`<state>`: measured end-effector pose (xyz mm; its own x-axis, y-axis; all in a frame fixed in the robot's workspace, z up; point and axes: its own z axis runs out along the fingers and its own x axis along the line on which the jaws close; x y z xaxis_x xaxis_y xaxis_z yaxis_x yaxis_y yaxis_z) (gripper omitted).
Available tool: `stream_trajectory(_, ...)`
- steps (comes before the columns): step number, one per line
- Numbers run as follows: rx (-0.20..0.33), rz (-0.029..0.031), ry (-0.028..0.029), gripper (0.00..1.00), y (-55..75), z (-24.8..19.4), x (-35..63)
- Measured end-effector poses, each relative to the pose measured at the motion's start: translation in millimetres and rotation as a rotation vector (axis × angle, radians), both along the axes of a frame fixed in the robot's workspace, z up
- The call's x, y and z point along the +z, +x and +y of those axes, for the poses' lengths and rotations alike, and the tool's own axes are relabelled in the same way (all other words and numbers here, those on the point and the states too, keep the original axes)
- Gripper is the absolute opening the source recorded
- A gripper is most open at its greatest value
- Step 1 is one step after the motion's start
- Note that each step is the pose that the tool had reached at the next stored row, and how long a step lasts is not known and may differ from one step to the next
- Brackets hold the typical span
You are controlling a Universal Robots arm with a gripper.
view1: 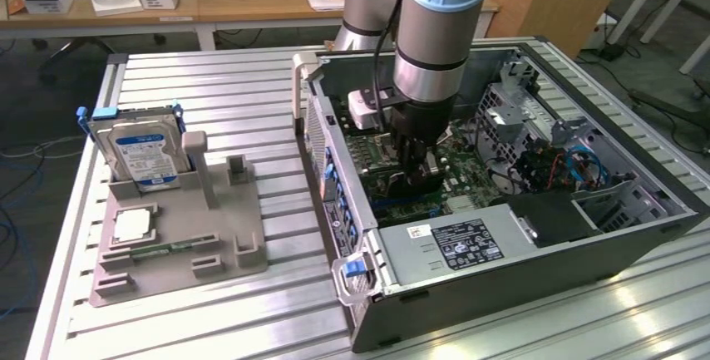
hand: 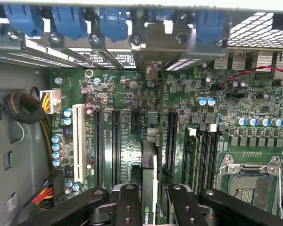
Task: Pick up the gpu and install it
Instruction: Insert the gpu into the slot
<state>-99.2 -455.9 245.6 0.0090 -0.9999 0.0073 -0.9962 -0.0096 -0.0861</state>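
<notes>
The gpu (hand: 150, 188) is standing on edge between the gripper's (hand: 150, 195) black fingers (hand: 127, 202), which are pinching its upper edge from both sides; it is sitting down among the motherboard's (hand: 122, 122) expansion slots, its silvery end bracket (hand: 153, 42) reaching up to the rear wall of the computer case (view1: 500, 277). Whether the card's lower edge is seated in a slot is hidden beneath the card itself, and its faces are barely showing, since the wrist view is looking along its thin top edge. In the exterior view the card is hard to make out, as the arm (view1: 444, 19) is reaching down into the open case and blocking it. That view is showing things outside the case: a grey parts holder (view1: 178, 244) on the slatted table (view1: 199, 86), carrying an upright hard drive (view1: 139, 152), a processor (view1: 131, 225) lying flat and a green memory stick (view1: 166, 249).
</notes>
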Motion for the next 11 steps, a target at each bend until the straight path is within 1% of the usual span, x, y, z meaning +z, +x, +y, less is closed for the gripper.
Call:
stream_trajectory(6, 0.000, -0.0001, 0.0001, 0.26, -0.1, 0.0, -0.1)
stream_trajectory(9, 0.000, 0.0000, -0.0001, 0.26, -0.1, 0.0, -3.4)
stream_trajectory(11, 0.000, 0.0001, -0.0001, 0.26, -0.1, 0.0, -3.4)
